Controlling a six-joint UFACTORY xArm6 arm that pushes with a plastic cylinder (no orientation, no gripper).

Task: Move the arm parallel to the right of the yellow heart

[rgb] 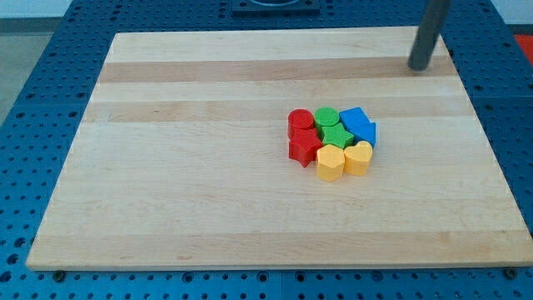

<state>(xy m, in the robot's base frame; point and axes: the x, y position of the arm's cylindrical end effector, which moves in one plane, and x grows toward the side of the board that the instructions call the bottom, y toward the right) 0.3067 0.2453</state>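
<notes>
The yellow heart [359,157] lies at the lower right of a tight cluster of blocks on the wooden board [183,167]. A yellow hexagon [330,162] touches its left side. Above them sit a green star [333,136], a green cylinder [326,117], a blue block [356,119] and a second blue block [366,134]. A red cylinder [300,122] and a red star [303,147] are at the cluster's left. My tip [418,68] stands near the board's top right corner, well above and to the right of the yellow heart, touching no block.
The board rests on a blue perforated table [33,75]. The board's right edge [487,150] runs close to the right of my tip.
</notes>
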